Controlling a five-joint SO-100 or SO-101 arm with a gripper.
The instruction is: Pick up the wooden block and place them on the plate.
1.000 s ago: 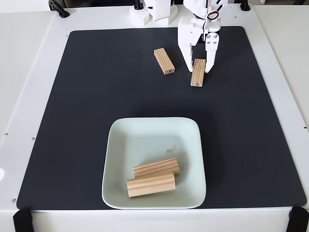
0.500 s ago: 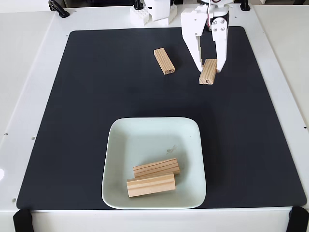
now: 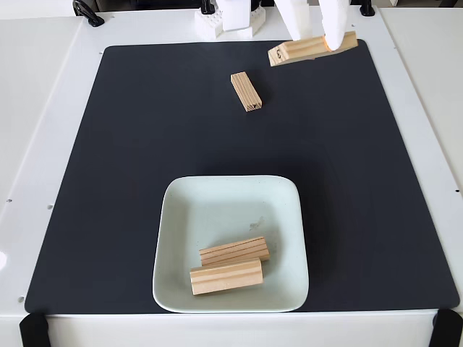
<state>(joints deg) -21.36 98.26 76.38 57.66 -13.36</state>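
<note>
Up at the top right of the frame, the gripper pinches a wooden block above the black mat, well apart from the plate.

A white table carries a black mat. On the mat lie a wooden block, far centre, and the plate, near centre.

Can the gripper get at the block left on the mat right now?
Probably not yet: the gripper is shut on a lifted block. The loose block lies alone on the mat, nothing crowding it.
</note>
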